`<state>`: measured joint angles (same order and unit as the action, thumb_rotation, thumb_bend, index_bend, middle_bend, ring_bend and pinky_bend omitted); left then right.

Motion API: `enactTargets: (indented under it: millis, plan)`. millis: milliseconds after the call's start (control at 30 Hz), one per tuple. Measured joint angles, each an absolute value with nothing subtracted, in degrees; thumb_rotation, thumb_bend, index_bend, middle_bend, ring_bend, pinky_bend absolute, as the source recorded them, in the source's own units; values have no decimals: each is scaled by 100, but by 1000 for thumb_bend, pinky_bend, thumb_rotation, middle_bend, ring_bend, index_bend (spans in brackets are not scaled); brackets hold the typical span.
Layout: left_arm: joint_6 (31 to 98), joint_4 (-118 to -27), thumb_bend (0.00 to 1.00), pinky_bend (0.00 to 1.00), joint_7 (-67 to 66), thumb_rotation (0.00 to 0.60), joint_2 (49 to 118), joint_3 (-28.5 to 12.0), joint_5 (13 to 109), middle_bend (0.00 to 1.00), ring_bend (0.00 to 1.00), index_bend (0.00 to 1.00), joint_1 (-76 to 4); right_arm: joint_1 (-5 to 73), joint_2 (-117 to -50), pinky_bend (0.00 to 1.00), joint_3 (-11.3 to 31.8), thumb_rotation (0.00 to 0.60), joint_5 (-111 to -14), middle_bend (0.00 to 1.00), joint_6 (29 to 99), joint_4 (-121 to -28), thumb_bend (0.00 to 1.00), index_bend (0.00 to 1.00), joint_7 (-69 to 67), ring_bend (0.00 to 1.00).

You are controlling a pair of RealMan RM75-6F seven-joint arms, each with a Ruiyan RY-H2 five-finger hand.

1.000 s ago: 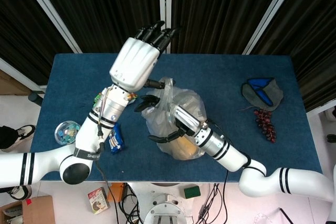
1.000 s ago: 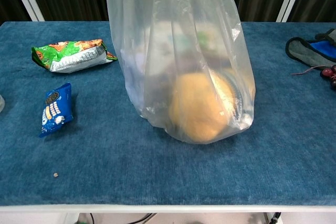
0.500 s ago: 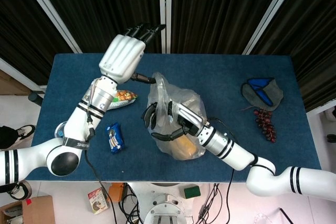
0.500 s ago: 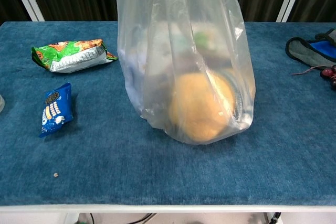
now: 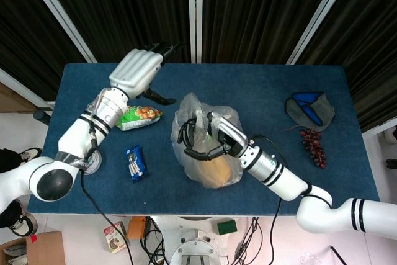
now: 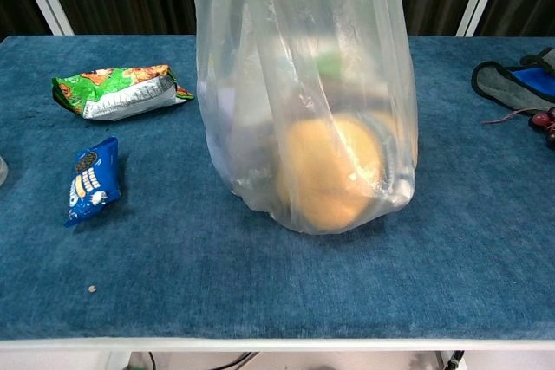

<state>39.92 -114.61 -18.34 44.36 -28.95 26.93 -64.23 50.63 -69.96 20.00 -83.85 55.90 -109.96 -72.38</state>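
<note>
Bag: clear plastic bag (image 5: 208, 147) stands upright near the middle of the blue table (image 5: 267, 100), and your right hand holds it up by its gathered top.
Right hand: your right hand (image 5: 201, 141) has its dark fingers (image 5: 186, 133) curled around the bunched plastic at the bag's mouth, gripping it.
Bag contents: a round orange-yellow item (image 6: 334, 171) sits at the bottom, resting against the bag's front wall; other things behind it are too blurred to name.
Left hand: your left hand (image 5: 138, 72) hovers above the table's far left side, holding nothing, fingers extended close together and thumb out to the side.
Green packet: a green snack packet (image 5: 138, 116) lies just below your left hand, apart from it.
Blue packet: a small blue snack packet (image 5: 136, 163) lies nearer the front edge, left of the bag.
Right side: a grey and blue cloth (image 5: 310, 108) and a bunch of dark grapes (image 5: 313, 146) lie well apart from the bag.
</note>
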Motion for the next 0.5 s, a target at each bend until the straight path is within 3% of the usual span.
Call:
enactTargets:
  millis: [367,500]
  plan:
    - [3309,-11327,48,175,-517,563,3632,-3052,3219,189,95,96,-5873,4978,-6883,608,2116,600,-8305,663,5731,-11115,307,682,-7205,460]
    - [3223,-11312,48,176,135,599,3420,-3229,3600,181,96,96,-5457,4935,-6888,608,2207,600,-8188,663,5837,-11168,308,682,-7174,459]
